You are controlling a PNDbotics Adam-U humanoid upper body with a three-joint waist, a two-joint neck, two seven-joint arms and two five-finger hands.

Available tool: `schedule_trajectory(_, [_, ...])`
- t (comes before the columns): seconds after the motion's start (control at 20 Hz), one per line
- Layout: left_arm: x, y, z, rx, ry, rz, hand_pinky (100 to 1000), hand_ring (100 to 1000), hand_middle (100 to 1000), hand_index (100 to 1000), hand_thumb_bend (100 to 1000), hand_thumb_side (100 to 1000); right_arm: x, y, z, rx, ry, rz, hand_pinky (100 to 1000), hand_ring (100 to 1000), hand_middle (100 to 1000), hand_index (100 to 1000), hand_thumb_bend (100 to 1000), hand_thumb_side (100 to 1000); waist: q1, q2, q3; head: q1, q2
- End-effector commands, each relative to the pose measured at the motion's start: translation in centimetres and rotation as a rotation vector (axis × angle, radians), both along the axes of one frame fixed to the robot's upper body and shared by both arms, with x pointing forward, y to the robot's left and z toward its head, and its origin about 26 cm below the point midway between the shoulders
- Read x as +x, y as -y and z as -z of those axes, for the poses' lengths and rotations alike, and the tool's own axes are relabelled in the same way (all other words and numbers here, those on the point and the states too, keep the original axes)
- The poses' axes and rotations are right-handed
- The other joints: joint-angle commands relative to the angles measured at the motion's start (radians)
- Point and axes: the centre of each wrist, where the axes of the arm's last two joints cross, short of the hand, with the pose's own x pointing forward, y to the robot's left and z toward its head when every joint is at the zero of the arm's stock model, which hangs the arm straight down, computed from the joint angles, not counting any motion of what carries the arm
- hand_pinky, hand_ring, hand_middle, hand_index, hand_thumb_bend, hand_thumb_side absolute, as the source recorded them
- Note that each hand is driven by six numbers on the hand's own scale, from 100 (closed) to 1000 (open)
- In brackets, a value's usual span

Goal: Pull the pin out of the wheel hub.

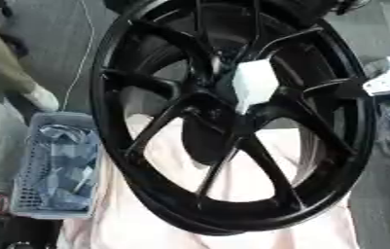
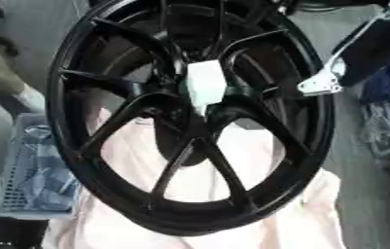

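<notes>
Wheel: large black spoked wheel [image 1: 232,121], tilted up toward the head camera, lower rim resting on a pale pink cloth [image 1: 232,219] spread over the worktop.
Hub: at the wheel's centre, where the spokes meet; covered by a pale, blocky, whitish piece [image 1: 254,83] standing off the hub.
Pin: not made out as such; possibly the whitish piece or something behind it, cannot tell.
Right hand: a silver bracket-like part [image 2: 321,83] on a dark limb coming in from the upper right, its dark fingers reaching in over the spokes just right of the whitish hub piece; fingers open.
Left hand: in neither view.
Step in hand: judged as approach, extraction not yet begun; nothing clamped on the hub piece.
Next move calls for: bringing the right hand the rest of the way to the centre, closing fingers round the protruding piece, then drawing straight out along the hub axis; wheel probably needs steadying, since it leans on soft cloth.
Risk: wheel rocking or sliding on the cloth during the pull.
Surface: cloth creased, reaching the near edge of the worktop.
Left side: grey perforated basket [image 1: 55,165] holding bluish-grey packets, beside the wheel's lower left rim.
Room: grey floor beyond; blue and metallic clutter at the right edge.
</notes>
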Motion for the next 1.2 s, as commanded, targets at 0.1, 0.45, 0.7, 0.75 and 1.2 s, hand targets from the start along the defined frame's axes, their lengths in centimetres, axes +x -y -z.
schedule_trajectory(0.1, [-0.3, -0.2, -1.0, 0.028, 0.029, -0.001, 826, 661, 583, 723, 100, 683, -0.4, -0.7, -0.7, 0.010, 0.018, 0.021, 767, 847, 798, 864, 499, 360, 0.001, -0.026, 0.003, -0.002, 0.006])
schedule_trajectory(0.45, [-0.3, -0.1, -1.1, 0.025, 0.034, -0.001, 826, 660, 584, 723, 100, 683, -0.3, -2.2, -0.5, 0.034, -0.008, 0.045, 761, 840, 790, 859, 521, 336, -0.007, -0.026, 0.009, -0.005, 0.006])
schedule_trajectory(0.7, [-0.3, -0.1, -1.3, 0.024, 0.040, 0.000, 826, 660, 583, 722, 100, 683, -0.2, -2.8, -0.3, 0.042, -0.030, 0.055, 756, 842, 793, 861, 544, 338, -0.014, -0.022, 0.015, -0.006, 0.006])
schedule_trajectory(0.75, [-0.3, -0.1, -1.3, 0.024, 0.041, 0.000, 826, 660, 583, 722, 100, 684, -0.2, -2.9, -0.3, 0.043, -0.034, 0.054, 756, 842, 793, 861, 548, 337, -0.015, -0.020, 0.017, -0.005, 0.006])
schedule_trajectory(1.2, [-0.2, 0.0, -1.5, 0.025, 0.046, 0.003, 826, 659, 582, 722, 100, 684, -0.3, -3.6, -0.6, 0.058, -0.071, 0.032, 751, 846, 799, 861, 562, 339, -0.028, -0.014, 0.022, -0.007, 0.006])
